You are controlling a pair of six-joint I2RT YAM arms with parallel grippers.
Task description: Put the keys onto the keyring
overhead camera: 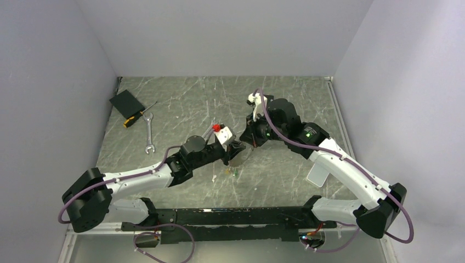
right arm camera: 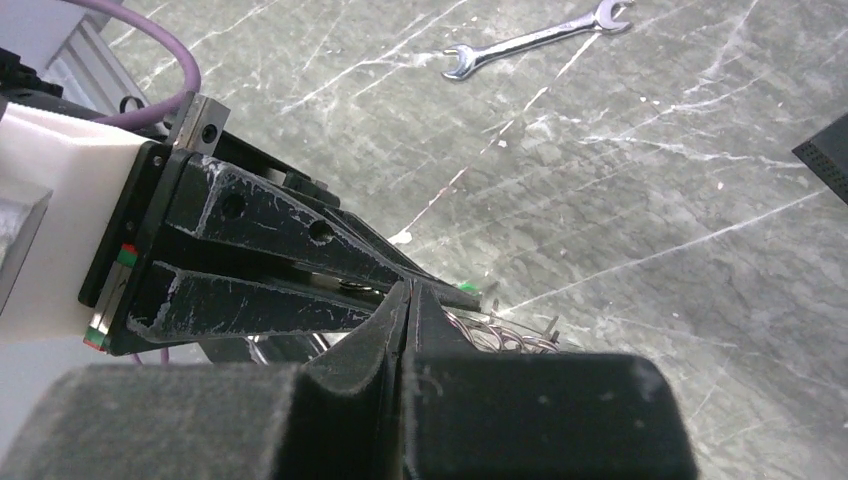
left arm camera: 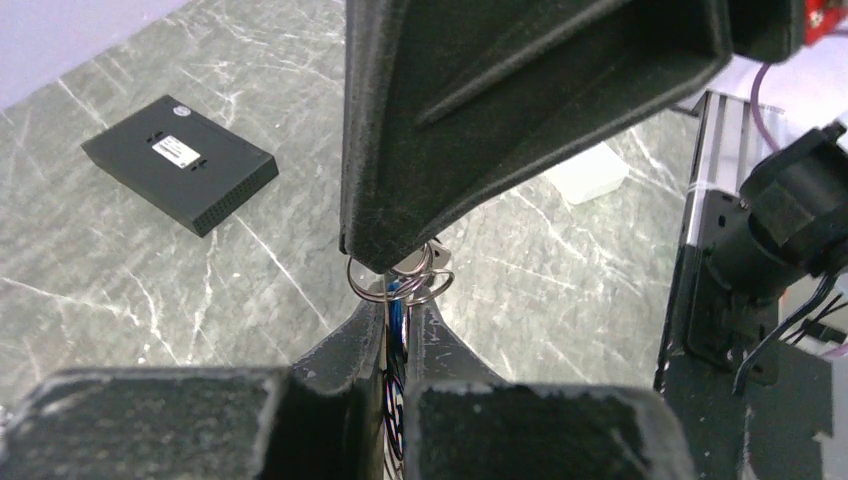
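Note:
My left gripper (overhead camera: 232, 151) (left arm camera: 402, 298) is shut on the keyring (left arm camera: 398, 282). Silver wire loops and a blue key head (left arm camera: 396, 318) sit pinched between its fingers. In the top view the keyring (overhead camera: 242, 158) hangs as a thin loop well above the table. My right gripper (overhead camera: 248, 140) (right arm camera: 408, 290) is shut, its tip against the ring cluster; whether it pinches a wire cannot be seen. A chain of small rings (right arm camera: 503, 336) and a green key head (right arm camera: 466, 288) show beyond its fingers. Tiny loose keys (overhead camera: 232, 172) lie on the table below.
A black box (overhead camera: 126, 103) (left arm camera: 180, 163), a yellow-handled screwdriver (overhead camera: 139, 115) and a silver wrench (overhead camera: 149, 135) (right arm camera: 535, 38) lie at the back left. A white plastic piece (overhead camera: 316, 175) (left arm camera: 590, 172) lies under the right arm. Grey walls close three sides.

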